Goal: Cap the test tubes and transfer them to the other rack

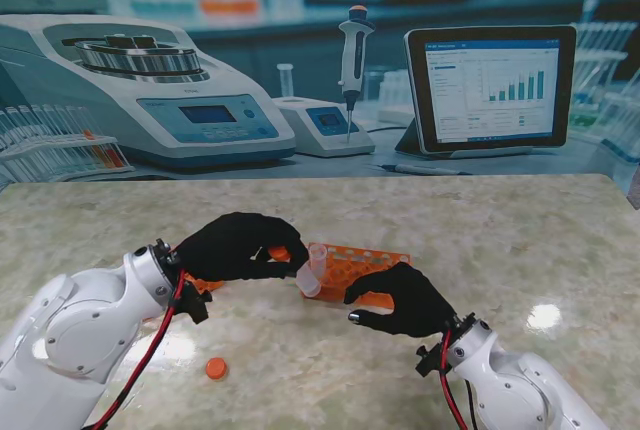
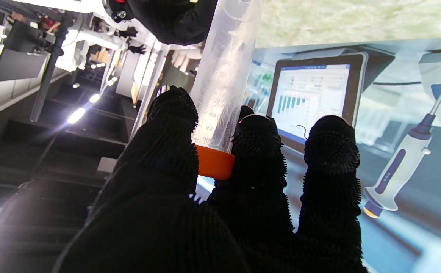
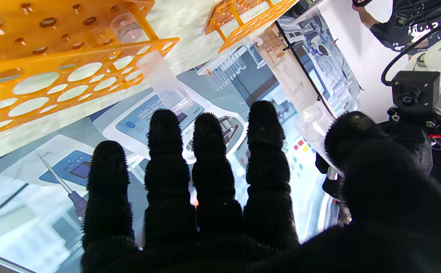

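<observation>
My left hand (image 1: 235, 245) is shut on a clear test tube (image 1: 312, 273) and grips it at its orange-capped end (image 1: 279, 253). The tube slants down toward the orange rack (image 1: 360, 265), its tip at the rack's left end. In the left wrist view the tube (image 2: 226, 76) and its cap (image 2: 215, 163) sit between my fingers (image 2: 167, 125). My right hand (image 1: 402, 300) hovers at the rack's near side, fingers (image 3: 165, 129) spread and holding nothing. In the right wrist view the rack (image 3: 35, 81) holds one clear tube (image 3: 163, 79).
A loose orange cap (image 1: 215, 368) lies on the marble table (image 1: 520, 250), nearer to me on the left. A second orange rack (image 1: 205, 283) is partly hidden under my left hand. Centrifuge (image 1: 150, 90), pipette (image 1: 352, 60) and tablet (image 1: 490, 90) belong to the backdrop.
</observation>
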Robot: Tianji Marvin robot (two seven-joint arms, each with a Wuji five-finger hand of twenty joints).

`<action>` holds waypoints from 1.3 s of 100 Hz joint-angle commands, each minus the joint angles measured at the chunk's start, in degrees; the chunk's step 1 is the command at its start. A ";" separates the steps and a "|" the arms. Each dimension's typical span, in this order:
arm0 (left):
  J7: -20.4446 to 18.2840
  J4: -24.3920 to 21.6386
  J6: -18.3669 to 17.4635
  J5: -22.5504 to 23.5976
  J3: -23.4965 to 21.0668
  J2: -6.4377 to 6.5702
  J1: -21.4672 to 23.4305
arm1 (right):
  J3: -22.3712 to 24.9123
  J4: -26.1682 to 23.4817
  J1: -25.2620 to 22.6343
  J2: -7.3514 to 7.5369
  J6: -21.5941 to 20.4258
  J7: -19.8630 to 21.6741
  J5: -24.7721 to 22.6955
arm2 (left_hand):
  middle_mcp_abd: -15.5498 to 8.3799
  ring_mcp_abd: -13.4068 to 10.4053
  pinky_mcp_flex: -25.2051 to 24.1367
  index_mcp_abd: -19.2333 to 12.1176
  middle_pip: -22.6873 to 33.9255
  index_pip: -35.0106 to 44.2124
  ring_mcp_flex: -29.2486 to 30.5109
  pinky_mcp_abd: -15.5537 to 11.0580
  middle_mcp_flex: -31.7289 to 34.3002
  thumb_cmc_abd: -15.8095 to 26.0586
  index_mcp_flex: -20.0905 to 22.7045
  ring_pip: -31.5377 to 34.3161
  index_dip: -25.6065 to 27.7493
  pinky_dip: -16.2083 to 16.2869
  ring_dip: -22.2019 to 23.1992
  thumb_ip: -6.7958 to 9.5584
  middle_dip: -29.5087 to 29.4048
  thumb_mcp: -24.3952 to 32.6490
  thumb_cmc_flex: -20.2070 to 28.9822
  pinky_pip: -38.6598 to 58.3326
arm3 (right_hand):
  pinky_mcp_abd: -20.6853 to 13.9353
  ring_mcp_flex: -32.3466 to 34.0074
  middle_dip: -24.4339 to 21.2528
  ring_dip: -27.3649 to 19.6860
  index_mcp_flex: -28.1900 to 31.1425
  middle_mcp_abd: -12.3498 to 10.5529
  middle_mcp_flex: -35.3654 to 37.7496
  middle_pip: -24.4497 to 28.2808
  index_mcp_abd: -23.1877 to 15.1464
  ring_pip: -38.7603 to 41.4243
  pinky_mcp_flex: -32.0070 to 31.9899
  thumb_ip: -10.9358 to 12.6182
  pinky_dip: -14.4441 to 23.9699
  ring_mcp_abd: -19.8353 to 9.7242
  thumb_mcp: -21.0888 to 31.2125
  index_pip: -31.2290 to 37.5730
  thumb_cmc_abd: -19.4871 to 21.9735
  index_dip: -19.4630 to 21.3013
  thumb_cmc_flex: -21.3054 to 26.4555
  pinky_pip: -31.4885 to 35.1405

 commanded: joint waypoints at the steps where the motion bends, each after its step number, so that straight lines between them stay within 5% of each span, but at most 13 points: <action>1: 0.16 0.47 -0.20 0.39 -0.55 0.17 0.71 | 0.04 -1.21 0.65 0.25 0.54 1.14 0.11 | -8.67 -2.93 -0.59 1.86 12.92 25.95 -1.98 0.93 5.78 13.07 10.25 1.75 10.36 3.01 0.24 4.85 2.88 23.05 11.54 -0.41 | 0.78 -1.90 -0.60 -1.09 -2.89 -1.29 -1.58 -0.70 -2.08 -1.03 -1.17 0.92 -1.11 -0.11 -1.03 -1.00 1.57 -0.71 -2.21 -1.11; 130: 2.51 3.87 -1.23 4.95 -8.76 -0.19 5.93 | -2.24 -6.40 18.59 5.15 7.81 30.24 10.54 | -8.50 -2.30 -1.55 1.98 12.94 26.10 -2.44 1.32 5.65 13.03 10.54 1.68 10.37 3.61 0.52 4.78 2.87 23.11 11.54 -0.36 | 0.79 -2.36 -1.96 -5.96 -3.92 -3.26 -1.80 -1.08 -4.71 -3.12 -2.27 1.33 -4.88 -3.14 -2.69 -0.19 3.16 -0.71 -1.96 -1.56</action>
